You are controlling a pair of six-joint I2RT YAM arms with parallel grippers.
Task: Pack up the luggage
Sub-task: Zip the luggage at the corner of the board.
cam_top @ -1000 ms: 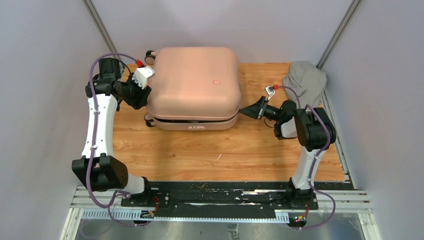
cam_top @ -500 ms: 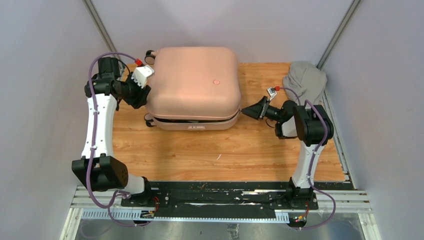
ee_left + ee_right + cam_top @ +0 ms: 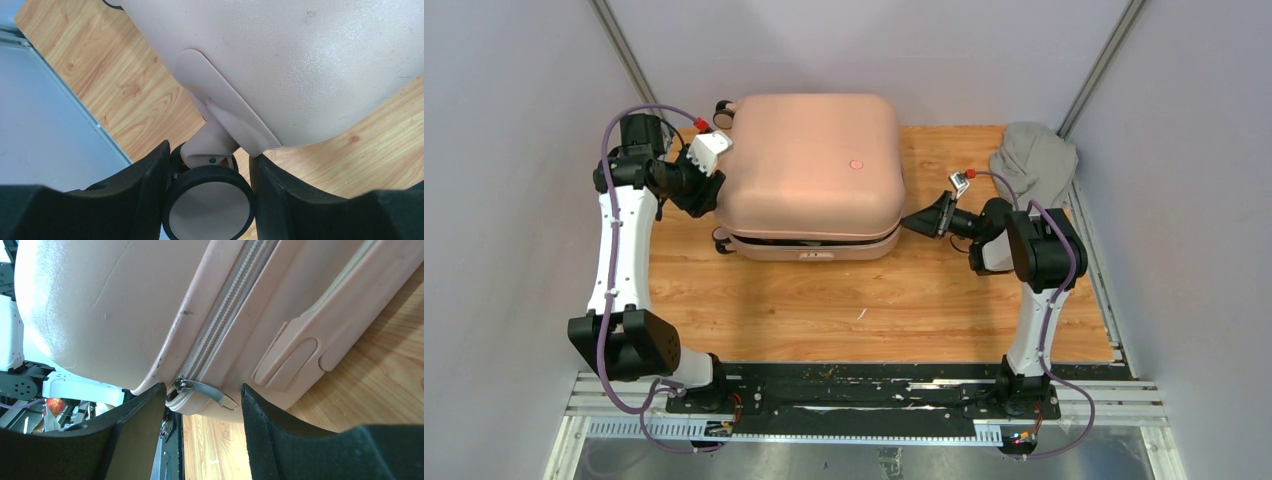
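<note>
top: overhead, far | wrists: close, opposite luggage (image 3: 809,165) ends | shared: luggage

The luggage (image 3: 809,165) before me was pale pink, its zipper (image 3: 227,315) woven grey, its wheel (image 3: 207,205) black-rimmed; my worktop (image 3: 874,300) showed orange-brown wood grain.
</note>
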